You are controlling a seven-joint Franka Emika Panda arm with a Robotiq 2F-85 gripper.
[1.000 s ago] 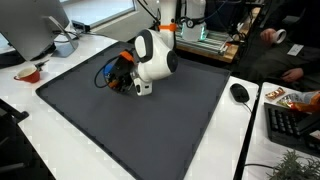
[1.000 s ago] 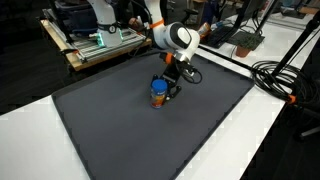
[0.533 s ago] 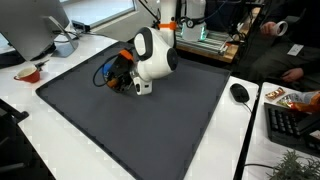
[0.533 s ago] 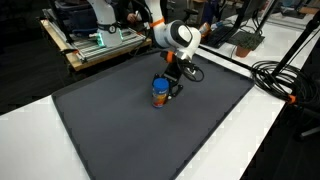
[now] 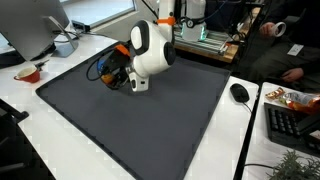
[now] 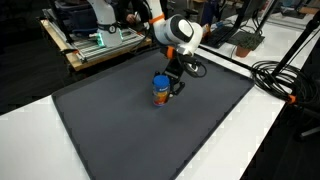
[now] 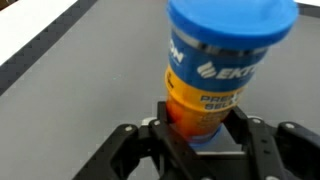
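Note:
An orange can with a blue lid and blue band fills the wrist view, standing upright with its lid up. My gripper is shut on the can near its base, one black finger on each side. In an exterior view the can stands over the dark grey mat with the gripper beside it. In an exterior view the black gripper hides part of the can, and the gripper shows toward the mat's far left part.
A red mug stands on the white table beyond the mat. A black mouse and a keyboard lie on the other side. Black cables run along the mat's edge.
The arm's wrist has risen and shifted a little, with the can still in the gripper; the can looks slightly higher over the mat.

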